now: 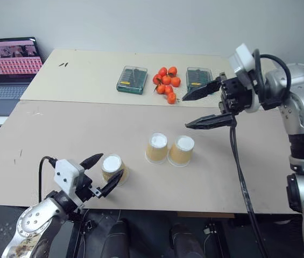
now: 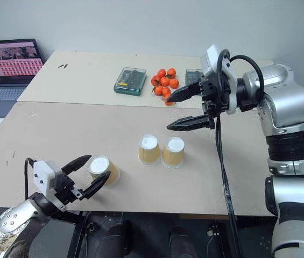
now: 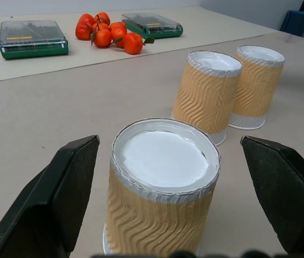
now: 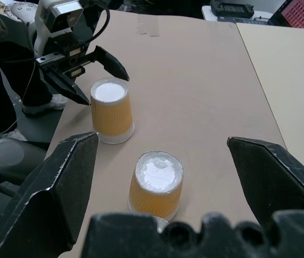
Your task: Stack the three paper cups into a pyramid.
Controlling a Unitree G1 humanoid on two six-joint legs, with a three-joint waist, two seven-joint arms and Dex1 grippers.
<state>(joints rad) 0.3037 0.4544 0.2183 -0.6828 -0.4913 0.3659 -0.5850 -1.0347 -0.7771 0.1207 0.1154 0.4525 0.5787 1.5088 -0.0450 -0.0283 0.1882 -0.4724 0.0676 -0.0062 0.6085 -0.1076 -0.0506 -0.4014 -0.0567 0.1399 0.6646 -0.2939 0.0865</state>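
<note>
Three paper cups stand upside down on the tan table (image 1: 60, 134), white bases up. One cup (image 1: 112, 162) is near the front edge, left of the others. My left gripper (image 1: 110, 166) is open, one finger on each side of this cup, not pressing it; the left wrist view shows gaps between the fingers (image 3: 60, 199) and the cup (image 3: 162, 188). The other two cups (image 1: 157, 148) (image 1: 182, 150) stand side by side, touching, at the table's middle. My right gripper (image 1: 185, 112) hovers open and empty above the table, behind and right of that pair, pointing left.
Several small orange fruits (image 1: 166, 83) lie on the far table between two green boxes (image 1: 132, 79) (image 1: 198, 77). An open laptop (image 1: 12, 64) sits at the far left. The table's front edge runs just below the left cup.
</note>
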